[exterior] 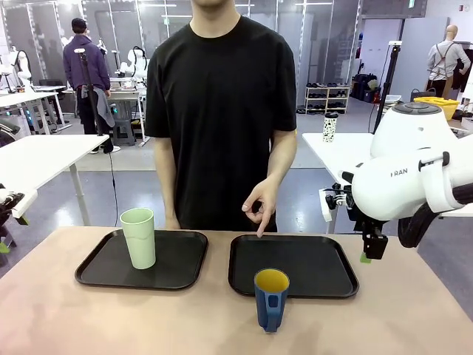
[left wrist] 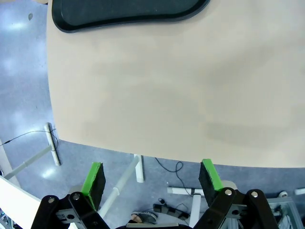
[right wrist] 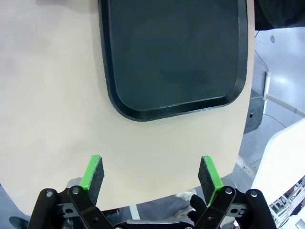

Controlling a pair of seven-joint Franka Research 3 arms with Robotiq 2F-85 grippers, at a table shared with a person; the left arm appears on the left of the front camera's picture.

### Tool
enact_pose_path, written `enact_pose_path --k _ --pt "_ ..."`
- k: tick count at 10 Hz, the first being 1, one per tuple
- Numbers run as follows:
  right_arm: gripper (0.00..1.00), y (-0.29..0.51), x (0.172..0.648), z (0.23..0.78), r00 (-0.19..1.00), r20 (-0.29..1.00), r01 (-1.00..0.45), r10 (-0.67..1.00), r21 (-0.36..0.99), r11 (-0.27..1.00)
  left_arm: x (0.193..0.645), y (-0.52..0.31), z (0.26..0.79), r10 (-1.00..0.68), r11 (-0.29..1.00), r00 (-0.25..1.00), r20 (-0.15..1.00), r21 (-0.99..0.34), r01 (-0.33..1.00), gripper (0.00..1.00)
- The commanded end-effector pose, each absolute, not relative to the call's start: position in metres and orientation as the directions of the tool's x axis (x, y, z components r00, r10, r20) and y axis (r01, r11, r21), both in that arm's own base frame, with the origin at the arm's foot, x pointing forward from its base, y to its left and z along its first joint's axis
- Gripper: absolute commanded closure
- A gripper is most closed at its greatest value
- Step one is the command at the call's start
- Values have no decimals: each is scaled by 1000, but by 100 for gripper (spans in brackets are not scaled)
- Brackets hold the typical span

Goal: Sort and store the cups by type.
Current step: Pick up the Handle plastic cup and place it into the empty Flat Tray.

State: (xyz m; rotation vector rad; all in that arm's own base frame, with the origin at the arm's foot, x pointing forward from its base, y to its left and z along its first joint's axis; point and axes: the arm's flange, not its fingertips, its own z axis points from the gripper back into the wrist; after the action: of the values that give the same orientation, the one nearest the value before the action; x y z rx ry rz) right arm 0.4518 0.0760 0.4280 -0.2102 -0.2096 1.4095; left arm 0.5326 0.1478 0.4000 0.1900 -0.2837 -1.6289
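Green tumbler (exterior: 138,237) upright on left tray (exterior: 181,259), blue mug (exterior: 271,298) on table (exterior: 59,318) just beside right tray (exterior: 310,259)

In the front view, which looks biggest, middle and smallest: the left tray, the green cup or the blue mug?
1. Left tray: clearly the largest.
2. Green cup and blue mug: they look about alike here. The mug stands nearer the camera, so I won't rank one over the other.

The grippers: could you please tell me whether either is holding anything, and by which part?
Nothing is held. The left gripper and right gripper are both open and empty; the green tumbler and blue mug stand free.
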Motion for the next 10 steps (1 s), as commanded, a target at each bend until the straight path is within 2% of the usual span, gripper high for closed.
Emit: enact_pose_path --k 1,3,4,7,9,10 --pt "0 75 452 427 154 26 -952 988 -264 156 533 150 401 -993 -74 -99 63 319 945 0" --pt "0 75 445 395 20 72 -989 997 -147 30 533 150 401 -993 -74 -99 63 319 945 0" --pt "0 77 439 379 -28 161 -994 987 -109 -11 533 150 401 -993 -74 -99 63 319 945 0" --pt "0 88 418 341 -110 334 -991 936 -114 -76 533 150 401 -993 -74 -99 63 319 945 0" --pt "0 92 410 324 -92 456 -982 885 -189 -4 533 150 401 -993 -74 -99 63 319 945 0" --pt "0 90 407 316 -102 559 -970 823 -240 43 533 150 401 -993 -74 -99 63 319 945 0"
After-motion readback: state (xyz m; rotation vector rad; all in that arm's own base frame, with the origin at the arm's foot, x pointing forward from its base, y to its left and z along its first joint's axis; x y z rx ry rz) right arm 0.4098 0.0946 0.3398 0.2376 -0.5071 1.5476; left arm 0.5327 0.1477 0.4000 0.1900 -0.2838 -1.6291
